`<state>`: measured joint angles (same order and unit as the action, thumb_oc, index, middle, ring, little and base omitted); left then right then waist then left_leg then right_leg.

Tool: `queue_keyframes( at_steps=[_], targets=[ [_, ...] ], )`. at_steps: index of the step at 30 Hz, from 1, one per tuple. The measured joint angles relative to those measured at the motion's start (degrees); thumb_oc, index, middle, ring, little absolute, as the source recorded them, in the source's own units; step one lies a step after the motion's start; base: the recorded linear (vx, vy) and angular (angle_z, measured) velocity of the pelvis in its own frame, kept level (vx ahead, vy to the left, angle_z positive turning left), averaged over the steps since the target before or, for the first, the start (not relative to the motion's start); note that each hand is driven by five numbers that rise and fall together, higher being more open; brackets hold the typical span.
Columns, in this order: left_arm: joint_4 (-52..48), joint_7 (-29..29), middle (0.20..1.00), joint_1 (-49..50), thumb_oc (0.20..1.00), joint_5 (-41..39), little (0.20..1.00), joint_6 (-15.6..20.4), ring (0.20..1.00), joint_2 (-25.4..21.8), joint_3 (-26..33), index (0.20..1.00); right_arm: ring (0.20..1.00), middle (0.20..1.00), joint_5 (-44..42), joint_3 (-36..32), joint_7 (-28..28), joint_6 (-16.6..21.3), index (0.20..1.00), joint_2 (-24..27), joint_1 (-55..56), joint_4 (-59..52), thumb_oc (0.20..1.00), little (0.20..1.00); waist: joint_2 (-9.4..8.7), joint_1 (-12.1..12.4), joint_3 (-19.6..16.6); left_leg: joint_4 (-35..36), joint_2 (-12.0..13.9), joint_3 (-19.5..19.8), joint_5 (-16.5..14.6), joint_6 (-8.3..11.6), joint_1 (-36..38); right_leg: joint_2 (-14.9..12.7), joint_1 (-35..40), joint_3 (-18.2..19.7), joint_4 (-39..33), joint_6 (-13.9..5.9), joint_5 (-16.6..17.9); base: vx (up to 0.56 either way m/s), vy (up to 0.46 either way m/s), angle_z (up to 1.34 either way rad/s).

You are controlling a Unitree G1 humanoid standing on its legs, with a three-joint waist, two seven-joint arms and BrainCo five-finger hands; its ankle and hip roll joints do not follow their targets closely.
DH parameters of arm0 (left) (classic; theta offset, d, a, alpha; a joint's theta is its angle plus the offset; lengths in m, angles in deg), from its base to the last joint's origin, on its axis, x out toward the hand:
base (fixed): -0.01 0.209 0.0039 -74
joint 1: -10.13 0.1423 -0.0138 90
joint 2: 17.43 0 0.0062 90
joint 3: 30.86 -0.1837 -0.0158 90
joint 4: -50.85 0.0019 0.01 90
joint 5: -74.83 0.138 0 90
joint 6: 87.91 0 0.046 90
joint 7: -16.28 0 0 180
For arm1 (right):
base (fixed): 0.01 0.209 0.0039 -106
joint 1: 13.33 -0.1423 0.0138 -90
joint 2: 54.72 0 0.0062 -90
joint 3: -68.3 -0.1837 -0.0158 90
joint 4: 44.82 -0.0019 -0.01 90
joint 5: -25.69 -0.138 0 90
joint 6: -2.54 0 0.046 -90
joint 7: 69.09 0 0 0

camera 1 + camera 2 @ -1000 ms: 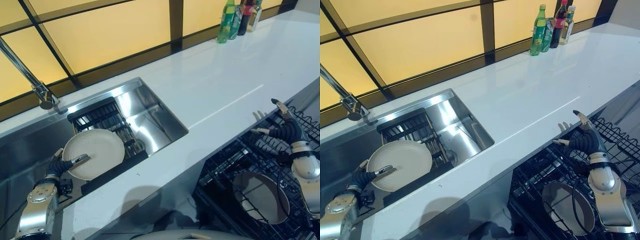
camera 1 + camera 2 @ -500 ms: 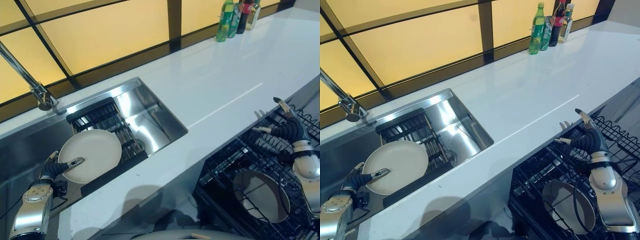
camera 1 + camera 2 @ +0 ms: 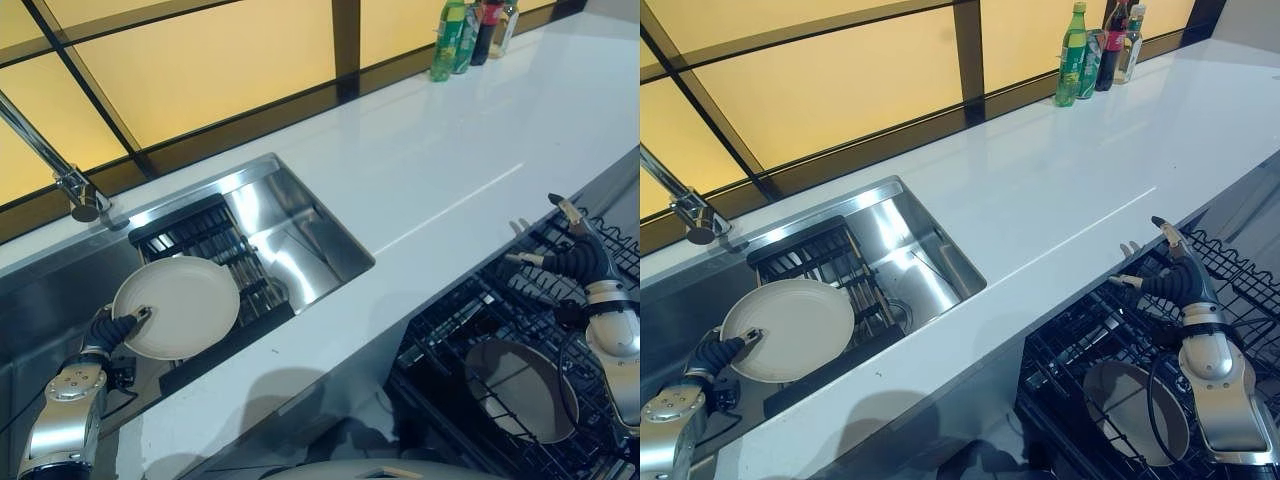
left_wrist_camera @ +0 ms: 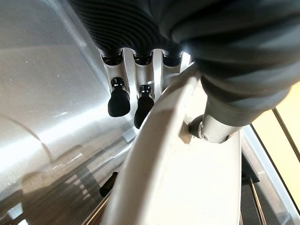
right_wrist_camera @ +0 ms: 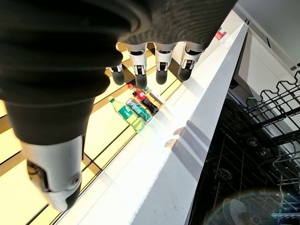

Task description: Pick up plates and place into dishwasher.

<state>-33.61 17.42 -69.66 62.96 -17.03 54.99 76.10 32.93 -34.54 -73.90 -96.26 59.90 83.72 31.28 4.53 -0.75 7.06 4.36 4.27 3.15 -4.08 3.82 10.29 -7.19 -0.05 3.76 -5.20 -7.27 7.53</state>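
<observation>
While the plate [image 3: 178, 305] tilts over the sink [image 3: 300, 215], the left hand [image 3: 113, 329] pinches only its rim, thumb above, fingers beneath; it could slip and fall. Right hand [image 3: 565, 255], fingers spread, holds nothing above the rack [image 3: 470, 325]. One plate gripped, one racked plate [image 3: 515, 390], three bottles [image 3: 1095, 52], one can.

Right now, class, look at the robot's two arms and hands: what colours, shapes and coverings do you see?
Both arms are smooth silver-grey metal shells. The left hand and right hand each wear a dark ribbed cover over wrist and back, like a bellows. From it come slim silver fingers ending in rounded dark tips, with a thicker silver thumb set apart.
</observation>
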Motion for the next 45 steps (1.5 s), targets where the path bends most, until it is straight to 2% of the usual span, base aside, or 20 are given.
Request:
queue_keyframes(
  at_steps=[10, 14, 21, 25, 30, 35, 41, 45],
  targets=[
    [0.0, -0.5, 0.200, 0.0, 0.200, -0.1, 0.200, 0.2, 0.200, 0.0, 0.0, 0.200, 1.000, 1.000, 0.0, 0.1, -0.8, 0.0, 1.000, 0.0, 0.0, 0.0, 1.000, 1.000, -0.02, 0.0, 0.0, 0.0, 0.0, 0.0, 0.0, 0.00, 0.0, 0.0, 0.0, -0.1, 0.0, 0.00, 0.0, 0.00, 0.000, 0.00],
    [0.0, -5.3, 0.200, 0.0, 0.200, -0.2, 0.200, 1.8, 0.200, 0.0, 0.1, 0.200, 1.000, 1.000, 0.0, 0.1, -1.1, 0.0, 1.000, 0.0, 0.0, 0.0, 1.000, 1.000, -0.13, 0.1, -0.1, 0.0, 0.0, 0.1, 0.1, 0.15, 0.0, 0.0, 0.0, -0.1, 0.0, 0.00, 0.0, 0.00, 0.000, 0.00],
    [-1.4, -17.4, 0.200, -0.1, 0.200, -0.1, 0.200, 7.5, 0.200, 0.8, 2.9, 0.200, 1.000, 1.000, 0.0, 0.4, -2.1, 0.0, 1.000, -0.1, -0.1, 0.0, 1.000, 1.000, -1.28, 0.2, -0.6, 0.1, 0.1, 0.3, 0.3, 0.47, -0.1, 0.0, 0.1, -0.4, 0.0, 0.00, 0.0, 0.00, -0.006, 0.01],
    [-3.7, -21.7, 0.200, -0.1, 0.200, 0.0, 0.200, 10.5, 0.200, 1.1, 3.7, 0.200, 1.000, 1.000, 0.0, 0.4, -2.2, 0.0, 1.000, -0.2, -0.1, 0.0, 1.000, 1.000, -2.09, 0.2, -1.1, 0.2, 0.2, 0.6, 0.3, 0.56, -0.1, 0.0, 0.2, -0.7, -0.1, 0.01, 0.0, -0.01, -0.007, 0.02],
    [-7.0, -26.0, 0.200, -0.1, 0.200, 3.3, 0.200, 16.7, 0.200, 1.1, 5.4, 0.200, 1.000, 1.000, 0.0, 0.4, -3.1, 0.3, 1.000, -0.3, -0.1, 0.0, 1.000, 1.000, -2.77, 0.3, -1.5, 0.2, 0.2, 0.7, 0.4, 0.58, 0.0, 0.0, 0.3, -0.9, -0.1, 0.03, 0.0, 0.00, 0.000, 0.00],
    [-11.8, -26.0, 0.200, -0.2, 0.200, 4.3, 0.200, 21.5, 0.200, 1.1, 6.8, 0.200, 1.000, 1.000, -1.0, 0.4, -4.6, 1.7, 1.000, -0.4, -0.1, -1.6, 1.000, 1.000, -2.81, 0.2, -1.6, 0.2, 0.3, 0.7, 0.4, 0.59, 0.0, 0.0, 0.4, -0.9, 0.0, 0.04, 0.0, 0.00, 0.000, 0.00],
    [-14.6, -25.5, 0.200, -0.9, 0.200, 4.4, 0.200, 27.6, 0.200, 1.1, 6.8, 0.200, 1.000, 1.000, -2.8, 0.2, -7.4, 6.4, 1.000, -0.6, -0.8, -4.3, 1.000, 1.000, -2.91, 0.2, -2.1, 0.2, 0.3, 0.7, 0.4, 0.62, 0.0, 0.1, 0.4, -0.9, 0.0, 0.05, 0.0, -0.01, 0.001, 0.00],
    [-17.0, -23.2, 0.200, -2.4, 0.200, 4.3, 0.200, 32.8, 0.200, 1.1, 6.0, 0.200, 1.000, 1.000, -7.0, 0.3, -8.1, 9.9, 1.000, -0.7, -2.5, -6.5, 1.000, 1.000, -3.17, 0.2, -2.6, 0.3, 0.3, 0.7, 0.4, 0.69, 0.0, 0.1, 0.4, -0.9, 0.0, 0.06, 0.0, -0.01, 0.001, 0.00]
  ],
)
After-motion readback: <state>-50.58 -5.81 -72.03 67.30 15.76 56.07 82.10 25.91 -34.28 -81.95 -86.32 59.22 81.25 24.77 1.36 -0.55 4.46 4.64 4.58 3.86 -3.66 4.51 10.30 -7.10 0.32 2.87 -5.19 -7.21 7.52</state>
